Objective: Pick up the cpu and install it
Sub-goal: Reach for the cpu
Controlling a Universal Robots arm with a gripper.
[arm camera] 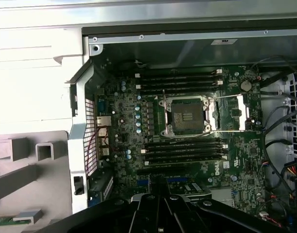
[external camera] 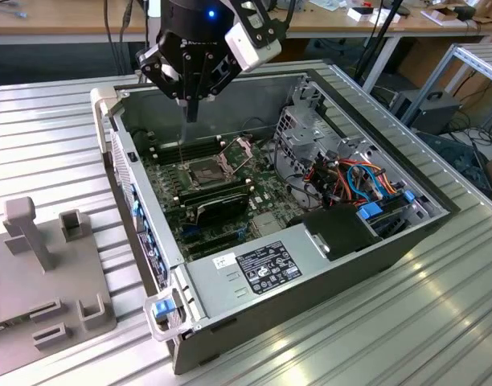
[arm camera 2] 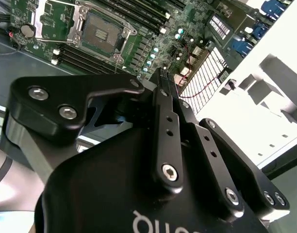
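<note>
Gripper [external camera: 191, 112] hangs over the open computer case [external camera: 254, 318], fingers clenched together with nothing discernible between them. The cpu is not seated in the socket [arm camera: 186, 115], whose contacts lie bare, and its location cannot be determined. Judgement: seating demands a level, square descent, clear of the swung-open retention frame [arm camera: 228, 112], flanking memory slots [arm camera: 180, 82] and drive cage [external camera: 306, 133].

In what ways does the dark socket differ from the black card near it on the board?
The socket is square; the black card is oblong and larger. The socket has a metal frame, swung open beside it; the card shows none. Both are dark and sit on the green board.
</note>
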